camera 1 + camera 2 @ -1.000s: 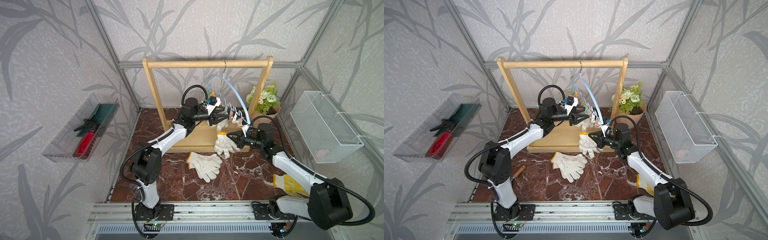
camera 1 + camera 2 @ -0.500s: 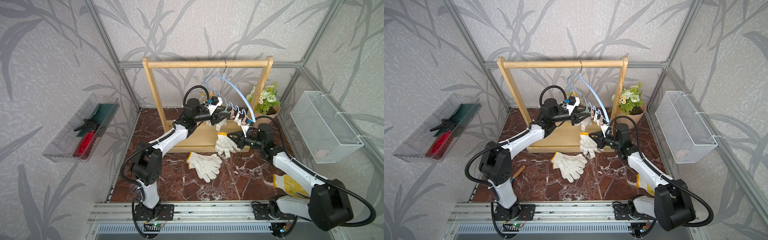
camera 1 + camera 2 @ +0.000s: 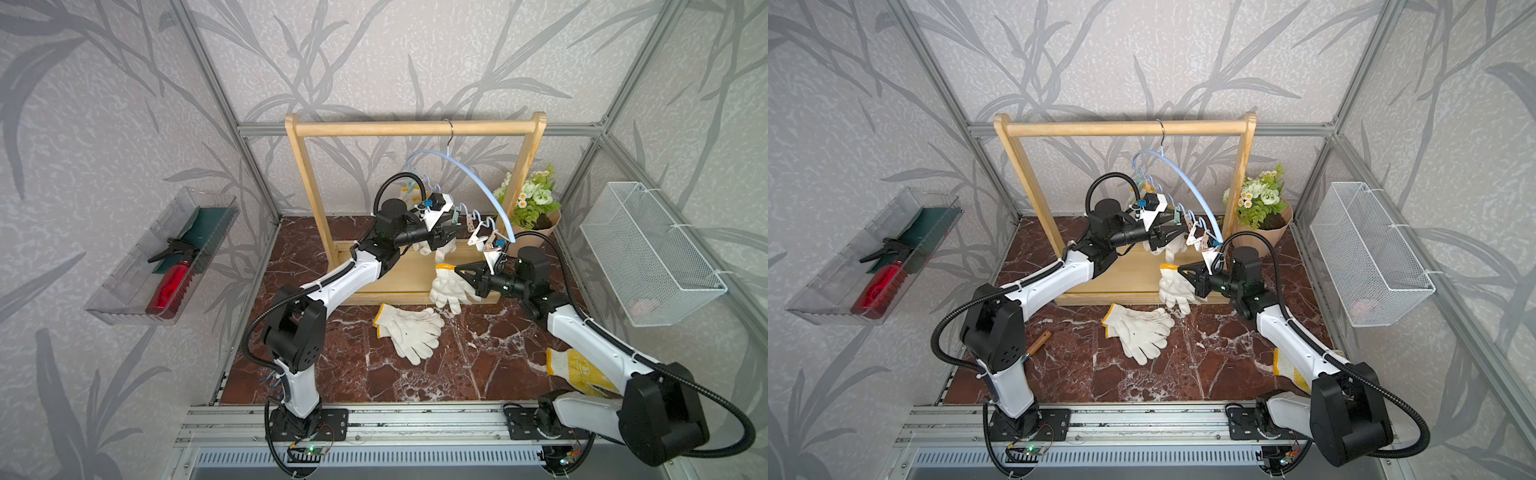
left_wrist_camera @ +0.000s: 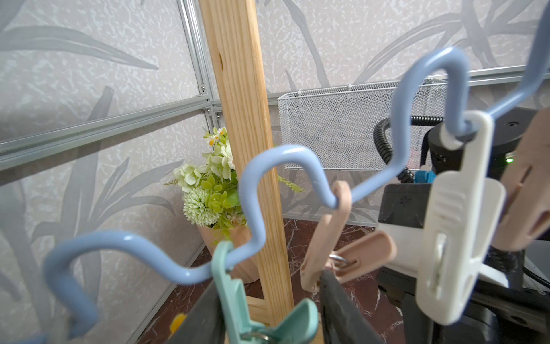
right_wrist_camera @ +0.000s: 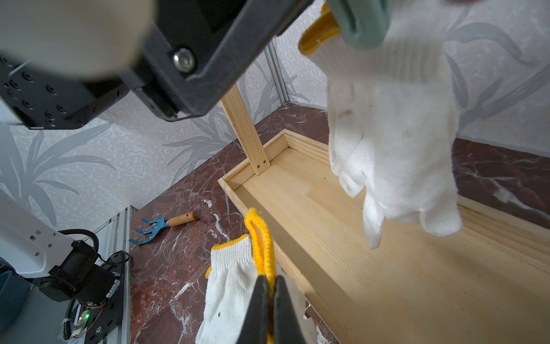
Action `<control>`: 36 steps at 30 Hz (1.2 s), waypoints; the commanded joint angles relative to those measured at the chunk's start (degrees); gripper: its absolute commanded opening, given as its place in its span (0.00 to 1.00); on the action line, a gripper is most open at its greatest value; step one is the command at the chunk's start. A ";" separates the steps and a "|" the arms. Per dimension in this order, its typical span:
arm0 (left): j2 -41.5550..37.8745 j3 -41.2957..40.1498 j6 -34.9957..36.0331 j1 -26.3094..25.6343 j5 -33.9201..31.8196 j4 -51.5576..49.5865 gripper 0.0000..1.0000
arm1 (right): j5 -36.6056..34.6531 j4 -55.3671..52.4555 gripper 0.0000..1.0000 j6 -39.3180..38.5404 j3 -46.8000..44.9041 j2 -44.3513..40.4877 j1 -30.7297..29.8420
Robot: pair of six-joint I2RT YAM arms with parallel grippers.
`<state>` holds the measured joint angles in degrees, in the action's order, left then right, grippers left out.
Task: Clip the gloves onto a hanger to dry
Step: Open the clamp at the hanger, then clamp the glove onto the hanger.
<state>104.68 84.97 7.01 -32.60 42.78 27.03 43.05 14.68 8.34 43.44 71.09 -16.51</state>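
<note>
A blue wavy hanger [image 3: 469,172] [image 4: 282,155] hangs tilted from the wooden rack [image 3: 415,128]. My left gripper [image 3: 453,233] [image 3: 1177,232] [image 4: 266,286] has its jaws partly closed around a teal clip [image 4: 235,295], and a white glove [image 5: 393,143] [image 3: 426,248] hangs behind that clip. Pink [image 4: 327,232] and white [image 4: 455,226] clips hang beside it. Just below, my right gripper [image 3: 455,269] [image 3: 1179,269] [image 5: 268,280] is shut on the yellow cuff of another glove [image 3: 446,289] [image 5: 229,286], which dangles over the rack's base. Two more gloves [image 3: 411,332] [image 3: 1142,332] lie on the floor.
A yellow-patterned glove [image 3: 582,372] lies under my right arm. A small garden fork [image 3: 1038,343] [image 5: 166,222] lies near my left arm. A flower pot [image 3: 532,208] stands by the rack's right post. A wire basket [image 3: 648,253] hangs right, a clear tray [image 3: 166,257] left.
My left gripper has shifted slightly right at the clips, and the hanger's lower end has swung right with it. The right gripper and its glove have barely moved.
</note>
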 commanded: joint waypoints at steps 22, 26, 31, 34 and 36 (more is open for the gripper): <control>-3.46 -0.81 3.21 -0.61 -2.18 -1.02 0.19 | 0.17 3.01 0.00 0.26 0.06 1.27 0.24; -3.79 -1.19 3.46 -0.59 -1.66 -1.62 0.19 | 0.80 4.17 0.00 0.32 1.41 3.22 0.34; -4.90 -1.92 3.71 -0.37 -0.06 -3.13 0.08 | 4.96 5.62 0.00 0.68 5.43 7.33 2.29; -5.72 -2.28 3.84 -0.33 0.76 -4.68 0.01 | 9.42 6.06 0.00 0.86 9.21 10.57 3.57; -6.20 -2.30 4.16 -0.15 1.15 -6.26 0.00 | 11.46 5.85 0.00 0.74 11.90 12.45 3.77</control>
<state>100.95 83.72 9.58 -32.88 41.30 23.68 48.99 17.61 8.84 51.29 82.21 -13.30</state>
